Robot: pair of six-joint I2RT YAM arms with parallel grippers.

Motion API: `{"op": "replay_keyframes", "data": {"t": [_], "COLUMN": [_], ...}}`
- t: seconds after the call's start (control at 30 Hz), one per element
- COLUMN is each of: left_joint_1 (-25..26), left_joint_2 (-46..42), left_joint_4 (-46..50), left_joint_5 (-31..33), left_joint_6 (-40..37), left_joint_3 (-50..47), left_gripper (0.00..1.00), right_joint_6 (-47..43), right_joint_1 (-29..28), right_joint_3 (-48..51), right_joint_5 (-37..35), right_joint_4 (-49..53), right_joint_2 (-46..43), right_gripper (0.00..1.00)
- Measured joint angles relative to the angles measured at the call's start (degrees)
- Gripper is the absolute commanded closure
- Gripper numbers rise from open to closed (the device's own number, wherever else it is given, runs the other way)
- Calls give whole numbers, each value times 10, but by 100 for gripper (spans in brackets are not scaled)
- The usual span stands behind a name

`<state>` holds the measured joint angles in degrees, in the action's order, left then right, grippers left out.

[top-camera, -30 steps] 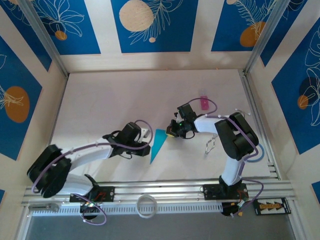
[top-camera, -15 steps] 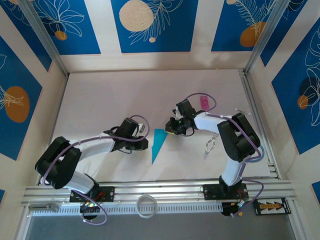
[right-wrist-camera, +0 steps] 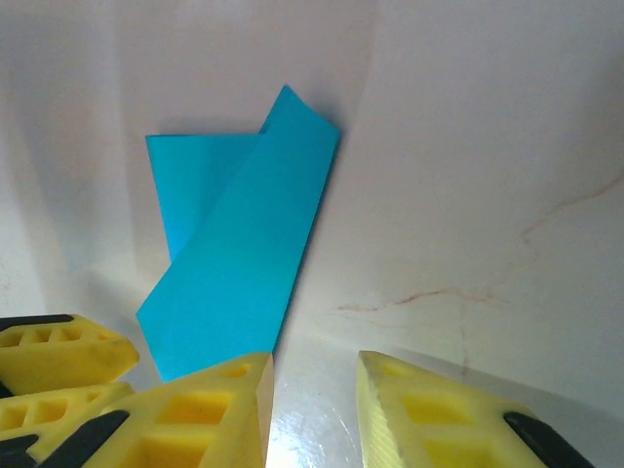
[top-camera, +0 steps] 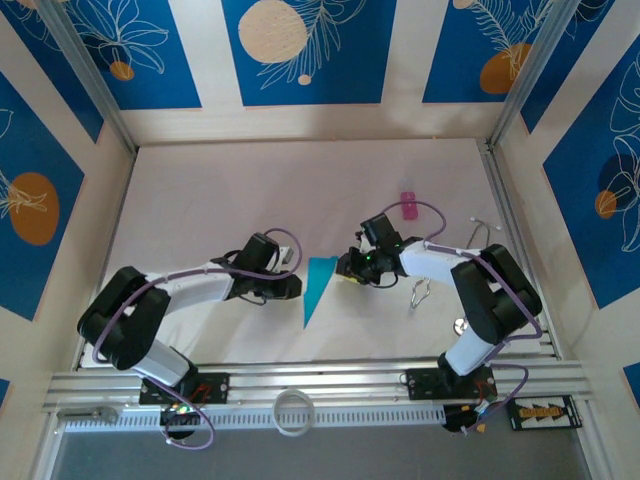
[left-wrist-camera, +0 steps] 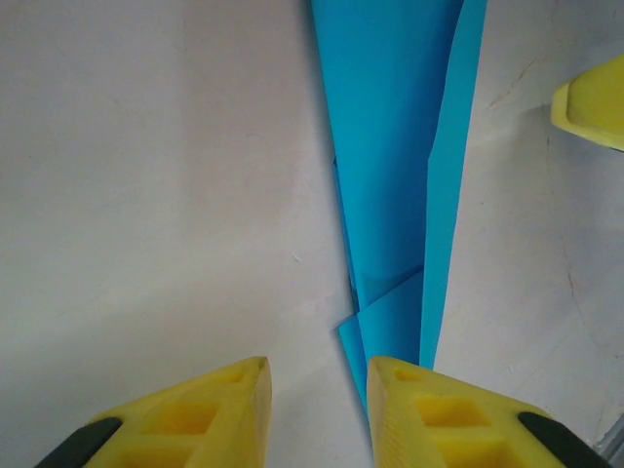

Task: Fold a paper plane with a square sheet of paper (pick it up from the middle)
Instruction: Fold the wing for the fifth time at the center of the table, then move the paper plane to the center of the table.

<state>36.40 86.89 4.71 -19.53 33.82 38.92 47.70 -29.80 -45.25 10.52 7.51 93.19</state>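
Slim cyan paper plane (top-camera: 318,288) lying flat on the white surface (top-camera: 250,200), just below the centre of the overhead frame, between two grippers.

Its point aims toward the bottom of the frame. The left gripper (top-camera: 292,287) sits just beside its left edge, jaws narrowly apart and holding nothing. The right gripper (top-camera: 345,268) is at its upper right corner, also slightly parted and empty. A small pink object (top-camera: 408,205) lies well apart, toward the upper right.
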Motion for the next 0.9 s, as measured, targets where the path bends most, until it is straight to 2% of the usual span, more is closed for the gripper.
{"op": "replay_keyframes", "data": {"t": [0.23, 0.73, 0.9], "left_joint_1": [0, 1, 5], "left_joint_2": [28, 63, 70], "left_joint_4": [-17, -37, -38], "left_joint_5": [-33, -59, -64], "left_joint_6": [3, 28, 37], "left_joint_3": [6, 14, 17], "left_gripper": [72, 75, 80], "right_joint_6": [13, 27, 34], "right_joint_1": [-10, -10, -10], "right_joint_3": [0, 0, 0], "right_joint_5": [7, 26, 31], "right_joint_4": [-20, -44, -55], "right_joint_2": [12, 32, 34], "right_gripper": [72, 77, 78]}}
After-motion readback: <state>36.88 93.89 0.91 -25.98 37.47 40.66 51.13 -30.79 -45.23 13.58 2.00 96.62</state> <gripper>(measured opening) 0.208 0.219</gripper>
